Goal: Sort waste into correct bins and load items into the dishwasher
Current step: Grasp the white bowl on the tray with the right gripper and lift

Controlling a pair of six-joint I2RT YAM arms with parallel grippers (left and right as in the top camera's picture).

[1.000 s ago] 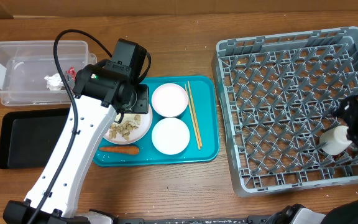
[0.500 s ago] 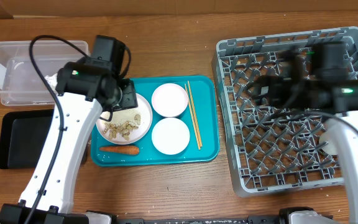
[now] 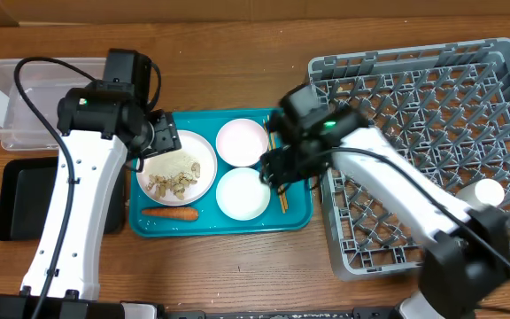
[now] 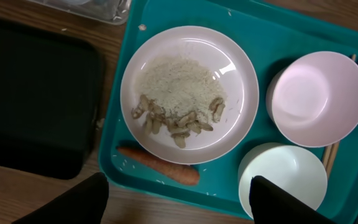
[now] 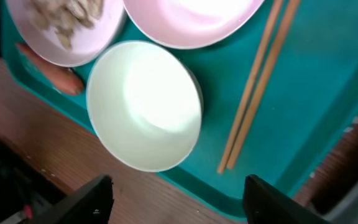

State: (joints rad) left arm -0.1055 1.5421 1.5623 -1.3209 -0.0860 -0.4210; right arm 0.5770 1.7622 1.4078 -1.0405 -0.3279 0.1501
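Resting in the dish rack (image 3: 414,106), cup (image 3: 488,191) visible overhead only

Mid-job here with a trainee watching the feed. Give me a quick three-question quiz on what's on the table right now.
1. True or false: the carrot lies on the plate.
2. Which white dish stands in the grey dish rack? A) the plate B) a bowl C) the cup
3. How many bowls sit on the teal tray?

Key: 1 false, it lies on the teal tray beside the plate; 2 C; 3 two.
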